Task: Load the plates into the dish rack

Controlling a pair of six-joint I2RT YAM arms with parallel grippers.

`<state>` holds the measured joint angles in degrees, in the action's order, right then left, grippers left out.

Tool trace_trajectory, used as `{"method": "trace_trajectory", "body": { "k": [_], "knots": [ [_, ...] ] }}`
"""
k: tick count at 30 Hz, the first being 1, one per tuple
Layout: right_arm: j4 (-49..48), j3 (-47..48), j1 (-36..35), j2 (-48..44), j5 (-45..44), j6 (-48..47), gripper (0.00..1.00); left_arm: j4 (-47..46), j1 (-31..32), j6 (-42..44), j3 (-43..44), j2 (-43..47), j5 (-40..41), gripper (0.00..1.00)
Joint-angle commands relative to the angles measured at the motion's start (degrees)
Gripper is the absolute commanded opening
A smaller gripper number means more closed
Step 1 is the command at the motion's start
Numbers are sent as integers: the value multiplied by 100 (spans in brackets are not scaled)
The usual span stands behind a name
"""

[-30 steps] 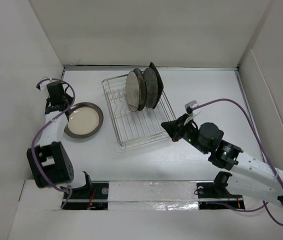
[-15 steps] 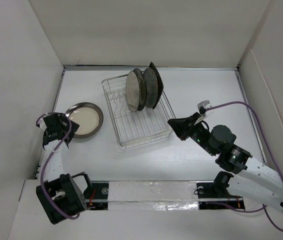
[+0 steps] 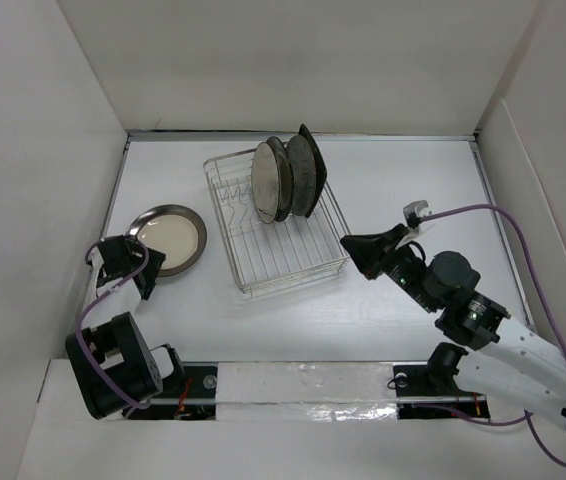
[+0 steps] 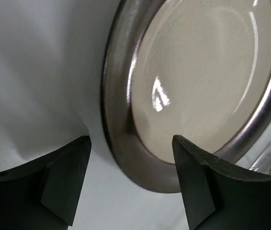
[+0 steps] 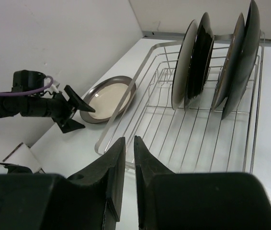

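A round plate (image 3: 168,240) with a cream centre and a dark brown rim lies flat on the table, left of the dish rack (image 3: 273,265). Several other plates (image 3: 285,178) stand on edge at the rack's far end. My left gripper (image 3: 126,264) is open at the near-left rim of the flat plate (image 4: 197,86). That rim lies just ahead of its fingertips (image 4: 66,177), and nothing is held. My right gripper (image 3: 348,246) hovers at the rack's near right corner. In its wrist view it (image 5: 129,142) shows a narrow slit between the jaws with nothing in it.
White walls close in the table on the left, far and right sides. In the right wrist view the near half of the rack (image 5: 197,139) holds bare wires, and the left gripper (image 5: 78,115) shows beside the flat plate (image 5: 107,98).
The left arm swung from the plate's far-left side to its near-left rim, and its jaws opened. The right gripper drew back rightward from the rack, and its jaws parted slightly.
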<state>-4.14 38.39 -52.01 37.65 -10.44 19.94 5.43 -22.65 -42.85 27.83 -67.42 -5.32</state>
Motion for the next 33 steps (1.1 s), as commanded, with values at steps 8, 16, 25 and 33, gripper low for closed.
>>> {"method": "trace_trajectory", "body": {
  "k": [8, 16, 25, 33],
  "knots": [
    [-175, -25, 50, 295, 129, 27, 18, -2053, -20, -1031, -823, -404, -171, 55],
    [-157, -25, 50, 261, 15, 9, 18, -2470, -20, -1279, -1193, 210, -92, 0],
    [-402, -60, 50, 418, 77, -8, 29, -966, 366, -182, 168, 2443, 1067, 0],
    [-517, 510, 50, 989, 805, -35, 77, -1106, 867, 408, 1274, 2936, 1244, 0]
  ]
}}
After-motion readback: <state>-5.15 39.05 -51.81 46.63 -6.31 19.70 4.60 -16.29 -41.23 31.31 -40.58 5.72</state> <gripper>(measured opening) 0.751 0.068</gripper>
